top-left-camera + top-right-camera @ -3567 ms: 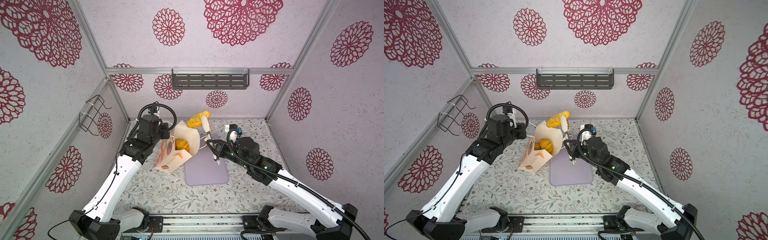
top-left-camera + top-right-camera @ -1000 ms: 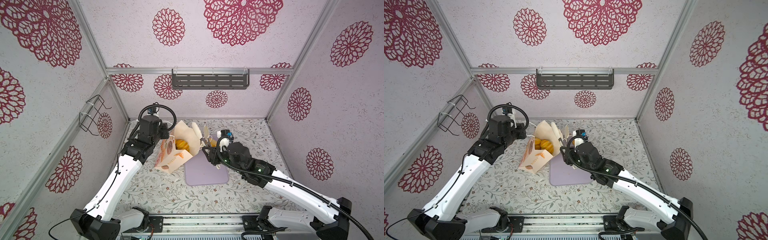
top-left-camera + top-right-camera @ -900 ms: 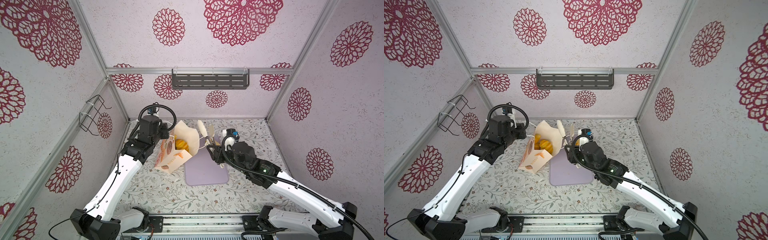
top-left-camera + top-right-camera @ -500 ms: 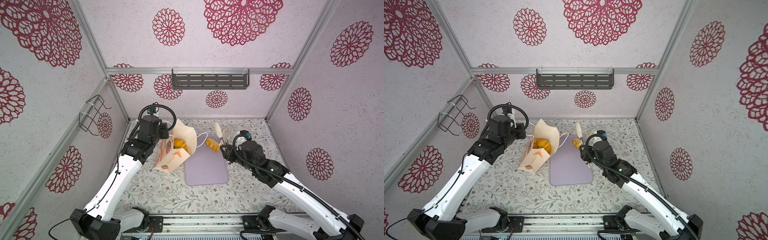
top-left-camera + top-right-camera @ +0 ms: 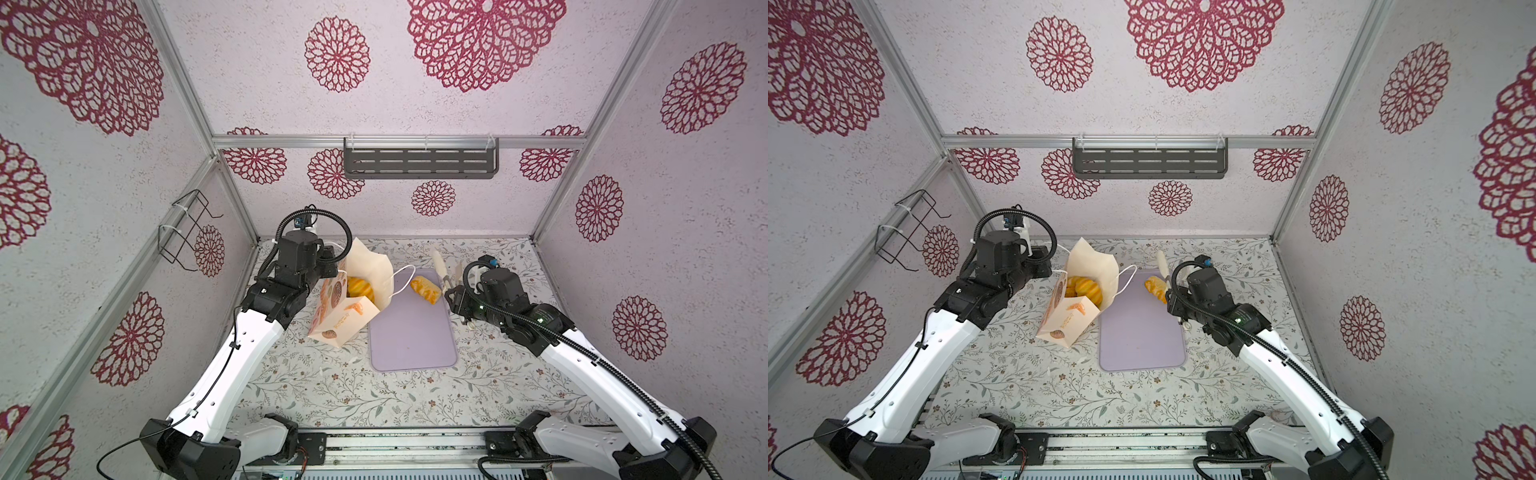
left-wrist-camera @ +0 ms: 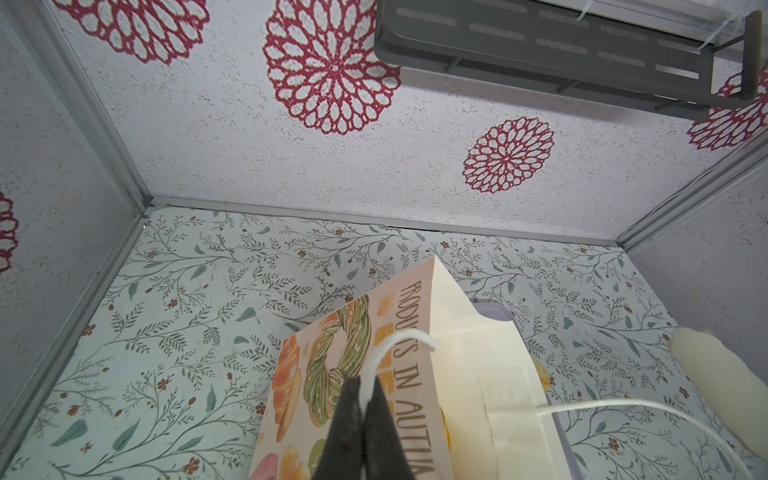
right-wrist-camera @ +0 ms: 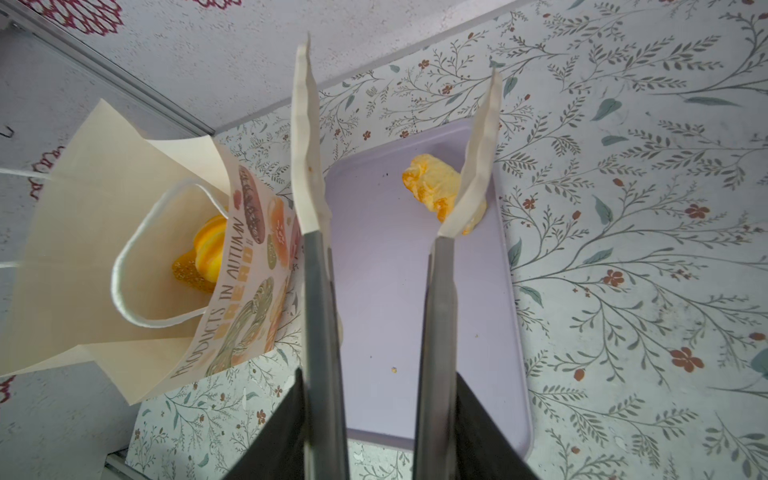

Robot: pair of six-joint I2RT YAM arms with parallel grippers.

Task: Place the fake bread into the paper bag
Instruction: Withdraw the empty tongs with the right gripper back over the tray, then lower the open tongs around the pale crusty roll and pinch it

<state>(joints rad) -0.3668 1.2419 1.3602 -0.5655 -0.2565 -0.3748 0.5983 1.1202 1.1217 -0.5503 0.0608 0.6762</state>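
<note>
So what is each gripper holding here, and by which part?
Left gripper pinches the paper bag by its white cord handle. Right gripper clasps the tongs around their metal arms; the tong tips stand apart with nothing between them.

Bagged bread [image 5: 359, 286]: the paper bag [image 5: 343, 322] walls hide all but the orange tops; we cannot count the pieces.
Loose bread piece [image 7: 432, 185]: one tongs [image 7: 320, 291] blade covers one side of it in the right wrist view.
Left gripper [image 6: 365, 395]: the wrist picture's edge cuts off its fingers; in both top views we cannot make them out.
Right gripper [image 7: 378, 374]: we see only the finger ends, the rest is cut off at the picture's edge.
Paper bag: each wrist picture's edge cuts part of it off.
</note>
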